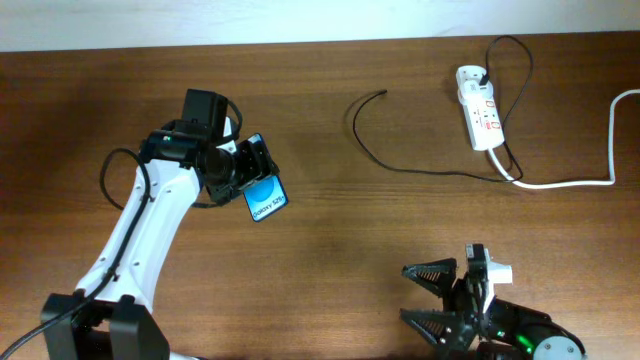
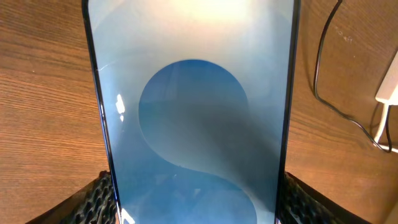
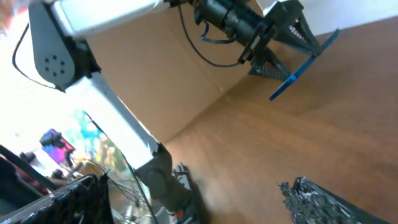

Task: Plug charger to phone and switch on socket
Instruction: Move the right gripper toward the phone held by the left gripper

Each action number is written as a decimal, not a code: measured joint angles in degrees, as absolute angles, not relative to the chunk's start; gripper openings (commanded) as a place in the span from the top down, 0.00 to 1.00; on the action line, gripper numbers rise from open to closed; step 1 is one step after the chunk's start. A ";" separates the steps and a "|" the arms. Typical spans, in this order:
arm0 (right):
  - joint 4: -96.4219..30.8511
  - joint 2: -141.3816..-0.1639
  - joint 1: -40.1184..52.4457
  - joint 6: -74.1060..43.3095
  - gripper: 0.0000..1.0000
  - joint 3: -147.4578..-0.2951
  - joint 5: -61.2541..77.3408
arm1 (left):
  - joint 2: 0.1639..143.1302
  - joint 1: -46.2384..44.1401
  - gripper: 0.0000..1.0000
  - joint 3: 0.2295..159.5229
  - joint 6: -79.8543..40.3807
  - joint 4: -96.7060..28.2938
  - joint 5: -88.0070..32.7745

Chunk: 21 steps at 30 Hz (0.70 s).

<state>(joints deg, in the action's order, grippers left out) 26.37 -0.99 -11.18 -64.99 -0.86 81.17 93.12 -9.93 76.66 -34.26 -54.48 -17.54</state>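
My left gripper (image 1: 252,178) is shut on the phone (image 1: 265,199), a slim blue-screened smartphone held off the table at centre left. In the left wrist view the phone (image 2: 193,112) fills the frame between the jaws (image 2: 196,202). It also shows edge-on in the right wrist view (image 3: 303,65). The charger (image 1: 372,140) is a thin black cable curling on the table, its free tip at upper centre, its other end at the socket (image 1: 480,108), a white power strip with red switches at the upper right. My right gripper (image 1: 432,295) is open and empty at the front right.
The socket's thick white lead (image 1: 590,170) runs off the right edge. The charger cable (image 2: 329,81) and a white edge of the socket (image 2: 390,87) show at the right in the left wrist view. The left arm's base (image 1: 100,320) stands at the front left.
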 measured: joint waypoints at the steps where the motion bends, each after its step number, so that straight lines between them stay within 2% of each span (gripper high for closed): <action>1: 26.13 -1.80 -12.47 -66.67 0.02 -0.86 81.17 | 93.12 -9.93 0.63 76.66 -34.26 -54.37 -17.52; 7: 26.22 -16.34 -16.21 -69.82 0.02 -4.19 79.11 | 93.10 -9.93 0.62 76.66 -34.26 -53.82 -17.32; 14: 26.65 -49.95 -16.32 -57.98 0.02 -19.57 74.78 | 93.10 -9.93 0.62 76.69 -34.26 -53.63 -17.15; 17: 25.71 -62.15 -16.32 -51.44 0.02 -21.23 71.07 | 93.10 -9.93 0.62 76.69 -34.26 -53.56 -17.10; 21: 24.43 -71.70 -14.39 -46.39 0.02 -21.58 64.49 | 93.10 -9.93 0.62 76.69 -34.26 -53.58 -17.10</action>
<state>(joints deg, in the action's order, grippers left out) 24.43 -71.70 -14.39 -46.39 -21.58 64.49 93.10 -9.93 76.69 -34.26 -53.58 -17.10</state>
